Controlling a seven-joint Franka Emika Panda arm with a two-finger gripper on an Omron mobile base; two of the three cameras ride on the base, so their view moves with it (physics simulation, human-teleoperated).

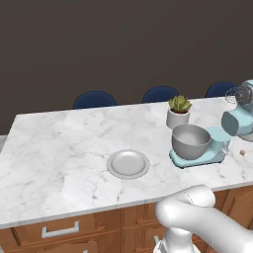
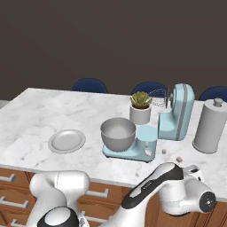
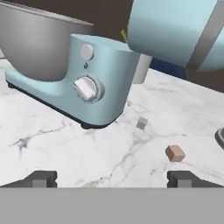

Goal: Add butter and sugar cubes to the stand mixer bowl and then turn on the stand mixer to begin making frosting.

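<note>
- Stand mixer bowl (image 2: 118,133): deep grey metal bowl seated on the flat base of the light blue stand mixer (image 2: 176,113), head tilted back, whisk raised clear of the bowl. No contents can be made out inside it.
- Sugar cubes: a brown cube (image 3: 175,153) and a smaller grey cube (image 3: 141,124) lie on the marble desk (image 1: 59,148), just beside the mixer base on its control-dial (image 3: 87,88) side, apart from each other.
- Butter: not identifiable.
- Claw (image 3: 111,178): fingers spread fully apart, holding nothing, low over the desk.
- Governing relation: in the hand view the brown cube lies ahead of the claw and off toward the right-hand fingertip (image 3: 183,178), not centred between the fingers; the grey cube lies further ahead, nearer the base.
- Judgement: the claw needs to shift sideways toward the brown cube before closing.
- Surroundings: shallow grey plate (image 2: 66,141), potted plant (image 2: 141,107) and grey canister (image 2: 210,126) stand well apart from the cubes.
</note>
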